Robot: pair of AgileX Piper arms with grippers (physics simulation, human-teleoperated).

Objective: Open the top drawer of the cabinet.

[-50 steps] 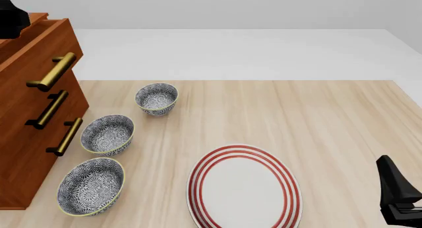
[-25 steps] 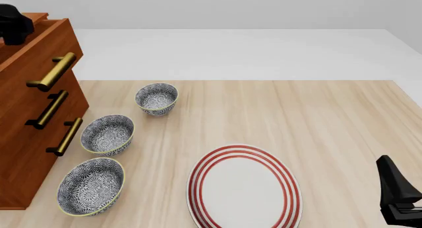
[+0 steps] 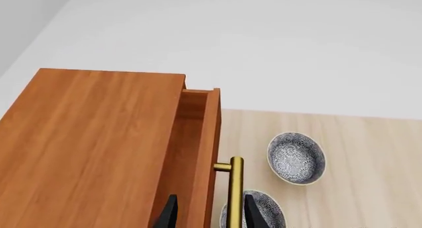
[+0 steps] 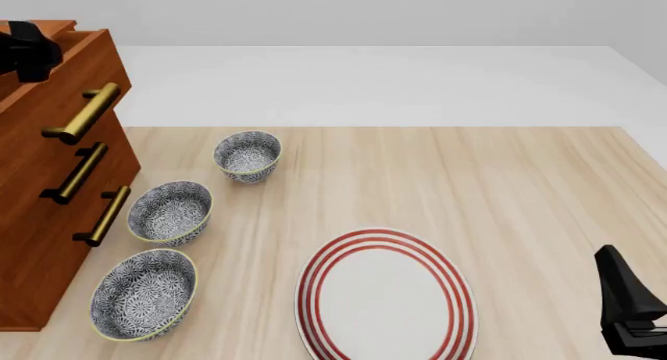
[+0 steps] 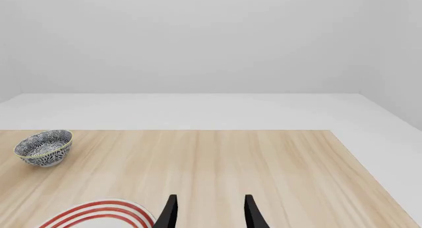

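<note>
No readable writing anywhere. Near right, the right gripper (image 5: 207, 215) sits parted over the table (image 4: 521, 188), holding nothing, beside the red-striped plate (image 4: 386, 297). Far left, the top drawer (image 4: 58, 83) of the cabinet (image 4: 42, 219) is slid out a bit, left gripper (image 3: 207, 213) parted above its brass handle (image 4: 83, 112), not gripping.

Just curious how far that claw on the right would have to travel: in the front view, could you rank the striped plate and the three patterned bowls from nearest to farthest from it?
From the right gripper:
1. Striped plate, centre front.
2. Farthest-back bowl.
3. Middle bowl and front bowl, by the cabinet, too close to call.
</note>
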